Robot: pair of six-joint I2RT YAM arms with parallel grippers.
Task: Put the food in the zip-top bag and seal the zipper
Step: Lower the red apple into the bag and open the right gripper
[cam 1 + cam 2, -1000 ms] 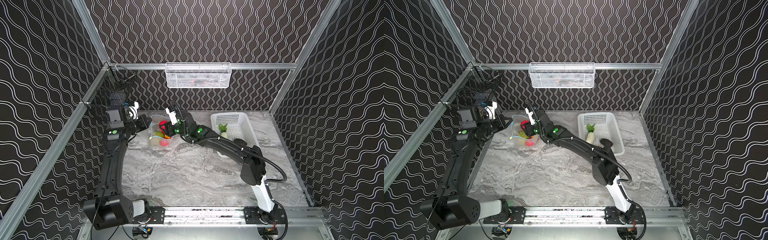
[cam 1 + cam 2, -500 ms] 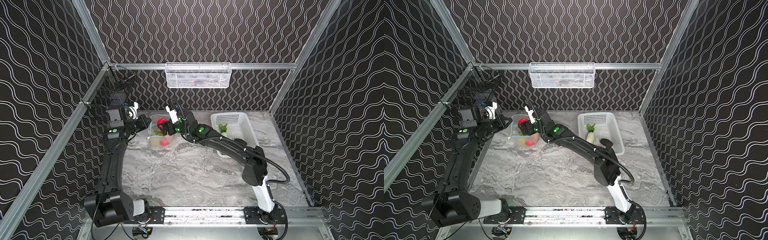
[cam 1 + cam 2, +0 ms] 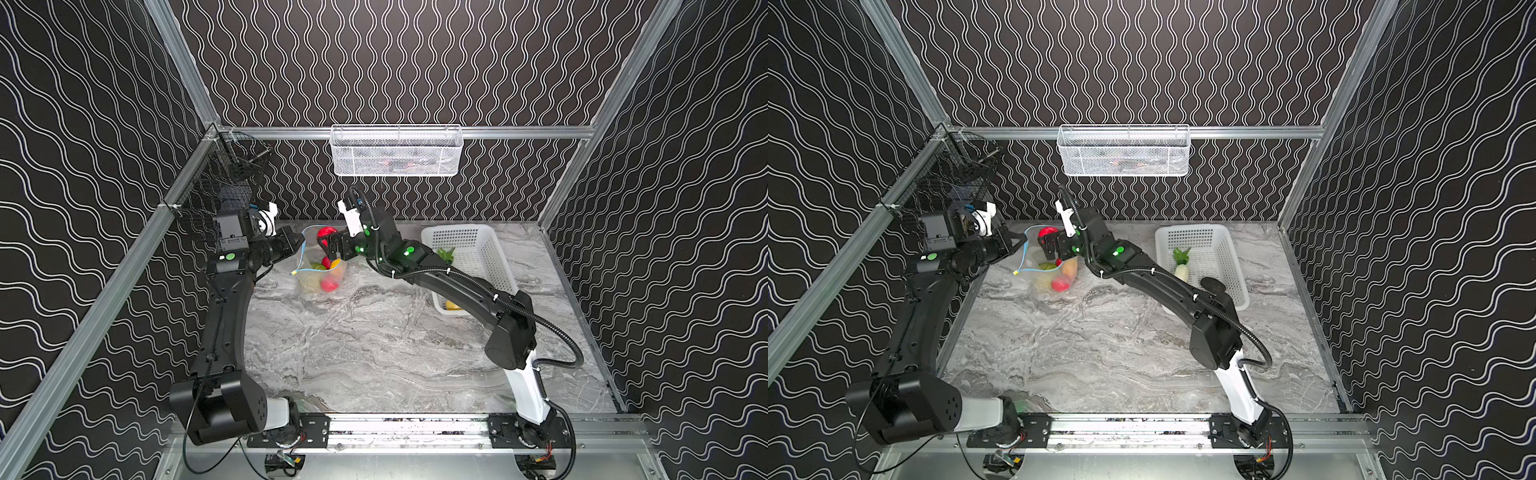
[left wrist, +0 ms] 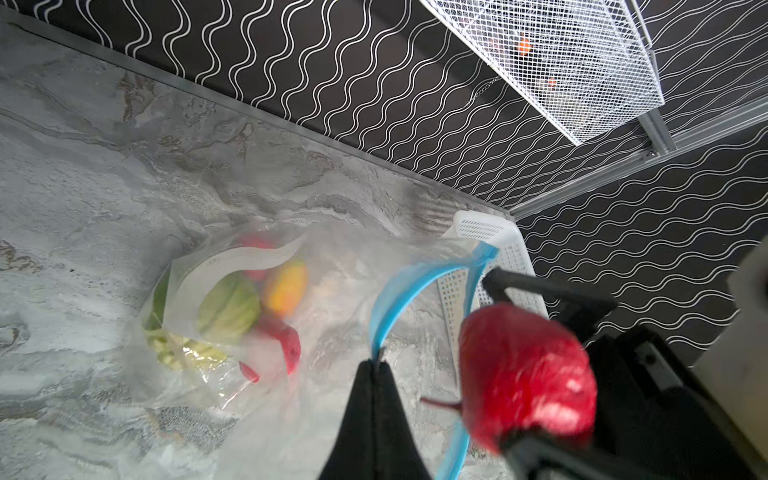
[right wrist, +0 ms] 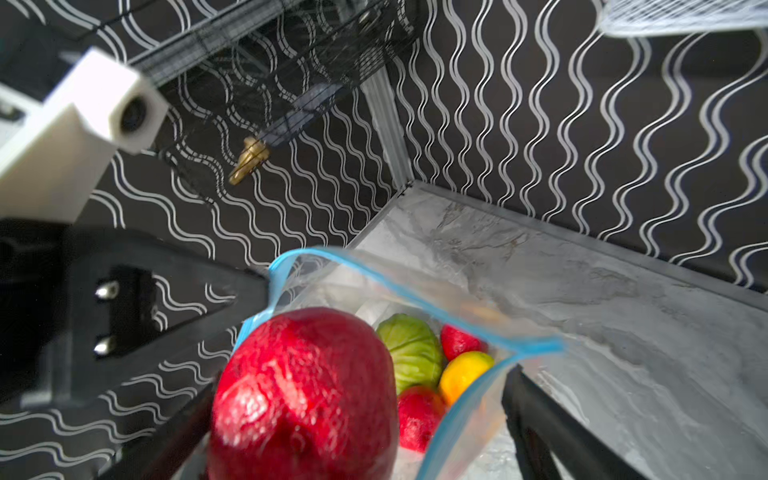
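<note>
Back left on the table point(image 3: 374, 353), the zip-top bag point(image 3: 309, 266) with food point(image 3: 328, 284) inside; basket point(image 3: 461, 237) to its right, radish point(image 3: 1181, 268) within

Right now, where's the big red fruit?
In both top views the big red fruit is back left, over the zip-top bag's mouth, in the open right gripper.

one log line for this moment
left gripper: shut on zipper | right gripper: open | red fruit: between jaws at zip-top bag mouth

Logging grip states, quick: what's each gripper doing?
Left gripper: closed, pinching the blue zipper strip.
Right gripper: open, red fruit loose between its jaws.
</note>
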